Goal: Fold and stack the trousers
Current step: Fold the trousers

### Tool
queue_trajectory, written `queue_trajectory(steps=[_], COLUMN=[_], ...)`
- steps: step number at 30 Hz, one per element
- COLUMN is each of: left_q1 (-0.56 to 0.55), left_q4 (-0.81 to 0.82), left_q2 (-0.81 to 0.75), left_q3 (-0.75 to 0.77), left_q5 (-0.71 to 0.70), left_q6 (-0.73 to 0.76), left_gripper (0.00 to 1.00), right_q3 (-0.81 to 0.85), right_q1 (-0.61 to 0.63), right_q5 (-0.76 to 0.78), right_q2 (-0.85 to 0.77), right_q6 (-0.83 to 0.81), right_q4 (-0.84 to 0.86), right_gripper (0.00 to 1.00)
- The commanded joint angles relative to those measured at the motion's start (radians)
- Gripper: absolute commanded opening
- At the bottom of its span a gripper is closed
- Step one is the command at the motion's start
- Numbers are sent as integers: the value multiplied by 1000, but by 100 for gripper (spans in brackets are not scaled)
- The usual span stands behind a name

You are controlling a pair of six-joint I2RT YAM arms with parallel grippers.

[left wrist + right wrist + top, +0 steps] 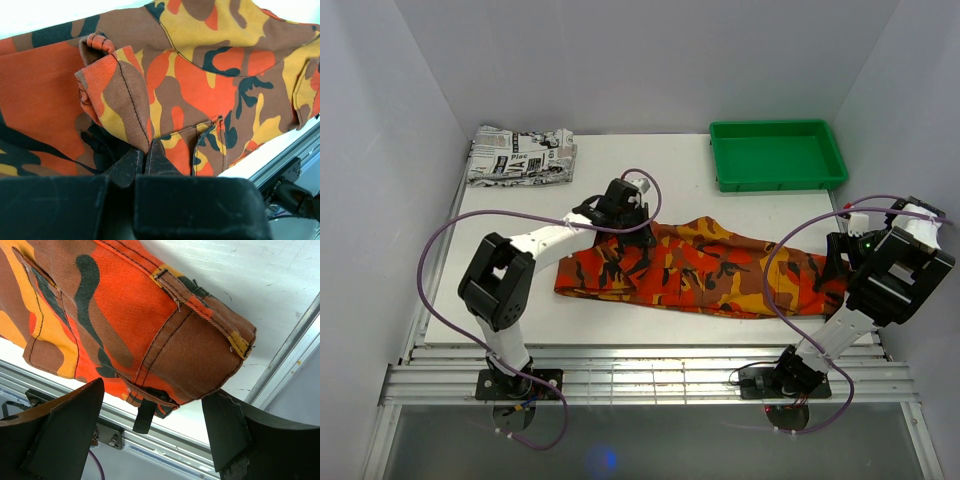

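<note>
The trousers [700, 270], in orange, yellow, brown and black camouflage, lie stretched left to right across the middle of the table. My left gripper [636, 234] sits at their upper left edge. In the left wrist view it [145, 152] is shut, with a raised fold of the trousers [115, 95] pinched at its tips. My right gripper [833, 268] is at the right end of the cloth. In the right wrist view it [152, 390] stands wide open, its fingers [65, 430] on either side of a brown corner of the trousers [200, 350] without touching it.
A green tray [777, 180] stands at the back right. A folded newspaper-print garment [520, 155] lies at the back left. A black strap [146, 416] sticks out from the trousers at their right end. White walls close in both sides.
</note>
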Motion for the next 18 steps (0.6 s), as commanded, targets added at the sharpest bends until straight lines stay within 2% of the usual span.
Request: queue_trajectory(steps=[1,10,18], left_q1=[-16,-44,-82], left_q4=[36,-24,-49], left_q2=[3,-17,52], left_q3=[51,79,142], left_q5=[-9,-3,-19], left_q6=[-61,-105,-147], left_gripper=[0,0,0], right_q3=[3,-11,-42], right_q1=[-2,0,12], right_q5=[-11,-13,-18], right_q2=[-4,-6,-4], right_q6=[10,4,5], right_q4=[-27,-28,-15], right_gripper=[83,83,81])
